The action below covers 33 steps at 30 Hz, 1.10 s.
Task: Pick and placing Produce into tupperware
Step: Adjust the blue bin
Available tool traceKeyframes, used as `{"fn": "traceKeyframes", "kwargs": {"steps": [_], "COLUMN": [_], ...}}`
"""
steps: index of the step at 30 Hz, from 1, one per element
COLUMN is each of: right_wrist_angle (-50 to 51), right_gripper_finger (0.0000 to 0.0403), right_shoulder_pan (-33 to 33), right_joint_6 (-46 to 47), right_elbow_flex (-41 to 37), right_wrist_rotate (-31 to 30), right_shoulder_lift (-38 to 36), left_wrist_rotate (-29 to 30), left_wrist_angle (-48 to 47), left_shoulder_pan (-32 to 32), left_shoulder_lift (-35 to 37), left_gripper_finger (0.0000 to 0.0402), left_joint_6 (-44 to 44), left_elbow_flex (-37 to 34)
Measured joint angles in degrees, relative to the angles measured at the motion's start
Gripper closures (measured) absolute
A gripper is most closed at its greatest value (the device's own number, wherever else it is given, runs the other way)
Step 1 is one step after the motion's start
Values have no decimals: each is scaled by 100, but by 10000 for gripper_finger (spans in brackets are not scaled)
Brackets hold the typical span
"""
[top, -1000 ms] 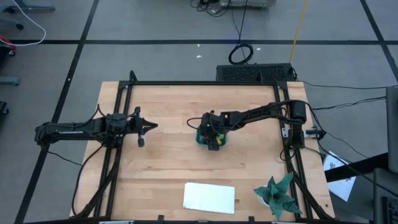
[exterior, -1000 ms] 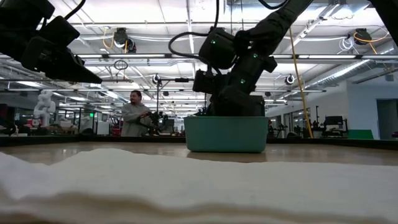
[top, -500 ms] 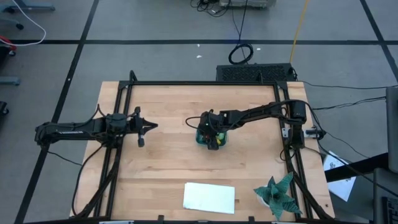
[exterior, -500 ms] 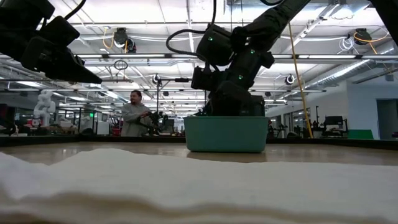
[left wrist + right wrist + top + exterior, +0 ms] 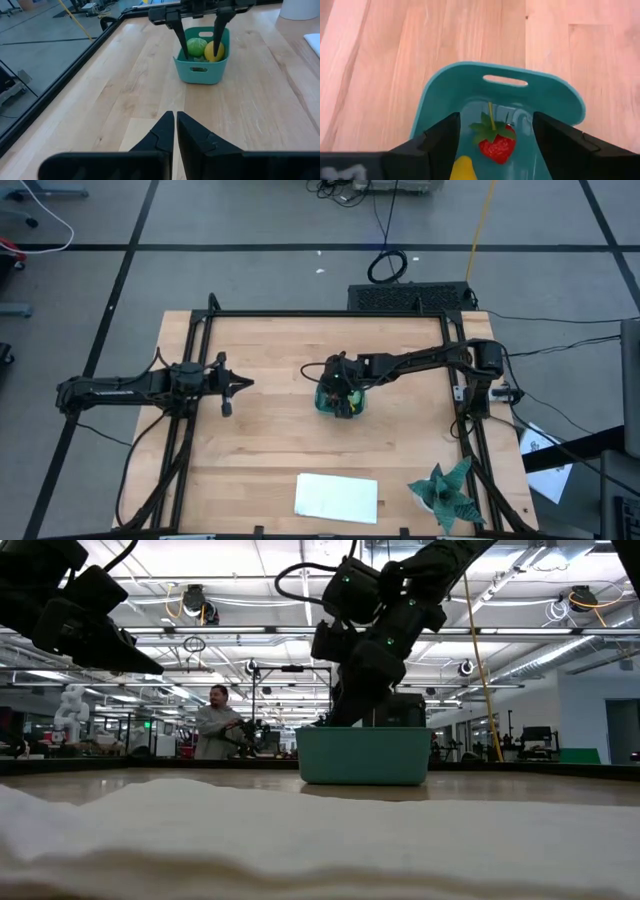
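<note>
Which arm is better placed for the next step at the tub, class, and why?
The right. Its claw hangs open over the tub, which already holds the strawberry, lemon and green ball, so it need only lift away. The left claw waits shut far off.

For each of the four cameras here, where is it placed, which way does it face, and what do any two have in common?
High view: overhead, straight down on the table; both arms show.
Low view: tabletop height, level toward the room; the right arm dips over the tupperware.
Left wrist view: past the shut left tool toward the tub.
Right wrist view: down between the open right tool onto a strawberry.
Shared: both wrist views show the lemon.
</note>
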<state>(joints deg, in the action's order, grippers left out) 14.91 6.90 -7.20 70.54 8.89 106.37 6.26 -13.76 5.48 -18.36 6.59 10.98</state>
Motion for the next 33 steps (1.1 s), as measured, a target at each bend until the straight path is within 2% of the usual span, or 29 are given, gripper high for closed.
{"fn": "traceKeyframes", "kwargs": {"steps": [5,16,26,29,33], "right_wrist_angle": [38,-5,8,2,6], "right_gripper_finger": [195,388,401,402,402], "right_shoulder_pan": [0,0,0,-15,-74], "right_joint_6": [35,-278,-426,-531,-547], "right_elbow_flex": [0,0,0,0,0], "right_wrist_rotate": [-1,-1,-10,-18,-323], "right_shoulder_lift": [-2,-2,-71,-297,-697], "left_wrist_rotate": [-1,-2,4,8,28], "left_wrist_angle": [0,0,35,44,64], "left_shoulder_pan": [0,0,0,0,0], "left_shoulder_lift": [1,-1,0,2,-1], "left_gripper_finger": [376,376,376,376,376], "left_joint_6": [-1,-28,-39,-72,-72], "left_elbow_flex": [1,1,0,0,-1]}}
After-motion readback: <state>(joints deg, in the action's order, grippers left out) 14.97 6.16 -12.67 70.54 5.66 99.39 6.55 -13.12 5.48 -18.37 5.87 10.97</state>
